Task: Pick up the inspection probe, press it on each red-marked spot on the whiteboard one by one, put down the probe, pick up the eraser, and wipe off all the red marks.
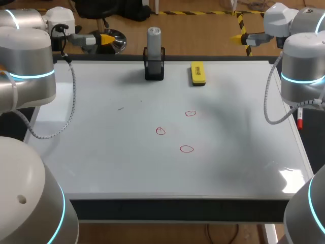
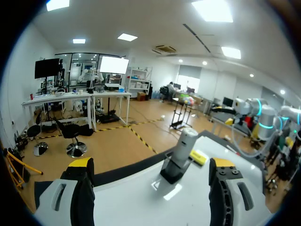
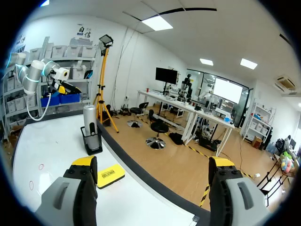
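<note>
Probe (image 1: 154, 36) — upright in its black holder (image 1: 154, 70) at the whiteboard's (image 1: 101, 152) 12 o'clock edge; probably stiff, light, slick: take the bare grey top. Your left tool (image 2: 150, 165) and right tool (image 3: 153, 162) gape wide, empty.

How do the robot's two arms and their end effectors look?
The left arm and right arm are rounded light grey shells with glowing cyan rings; a grey ribbed cable hangs beside each. The left end effector and right end effector have grey-and-black fingers with yellow tips.
</note>
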Robot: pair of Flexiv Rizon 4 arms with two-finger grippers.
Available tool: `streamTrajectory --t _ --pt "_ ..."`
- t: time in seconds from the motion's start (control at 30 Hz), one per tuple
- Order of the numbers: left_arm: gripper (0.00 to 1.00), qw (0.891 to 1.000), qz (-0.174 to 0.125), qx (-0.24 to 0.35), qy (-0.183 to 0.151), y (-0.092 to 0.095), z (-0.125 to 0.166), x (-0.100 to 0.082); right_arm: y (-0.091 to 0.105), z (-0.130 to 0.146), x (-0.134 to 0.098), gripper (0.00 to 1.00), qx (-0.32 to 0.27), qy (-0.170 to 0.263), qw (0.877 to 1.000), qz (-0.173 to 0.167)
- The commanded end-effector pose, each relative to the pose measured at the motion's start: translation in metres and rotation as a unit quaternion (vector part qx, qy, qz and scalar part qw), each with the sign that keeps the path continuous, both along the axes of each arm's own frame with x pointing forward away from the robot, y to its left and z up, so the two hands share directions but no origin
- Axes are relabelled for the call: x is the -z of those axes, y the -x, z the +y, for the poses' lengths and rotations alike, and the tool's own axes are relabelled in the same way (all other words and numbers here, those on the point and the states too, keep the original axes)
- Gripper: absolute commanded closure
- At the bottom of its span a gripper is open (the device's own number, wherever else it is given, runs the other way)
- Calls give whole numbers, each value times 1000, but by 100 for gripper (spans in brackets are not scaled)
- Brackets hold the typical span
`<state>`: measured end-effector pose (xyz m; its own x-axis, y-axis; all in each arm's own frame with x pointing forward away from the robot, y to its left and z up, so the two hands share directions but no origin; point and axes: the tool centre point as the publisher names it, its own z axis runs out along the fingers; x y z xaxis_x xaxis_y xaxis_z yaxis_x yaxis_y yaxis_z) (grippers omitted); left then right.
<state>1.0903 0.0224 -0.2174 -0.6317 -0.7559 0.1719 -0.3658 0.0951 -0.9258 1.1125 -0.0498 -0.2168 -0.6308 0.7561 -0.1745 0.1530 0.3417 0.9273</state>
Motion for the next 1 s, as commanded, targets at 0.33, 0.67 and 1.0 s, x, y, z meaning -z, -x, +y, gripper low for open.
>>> streamTrajectory --t 0.33,0.67,1.0 --pt "0 1000 0 0 0 0 0 0 -1 0 0 0 0 1 1000 1" --pt "0 993 -33 113 20 -6 -21 3 -1 0 0 0 0 1 1000 1" --pt "0 953 -92 287 40 -6 -64 -2 -1 0 0 0 0 1 1000 1"
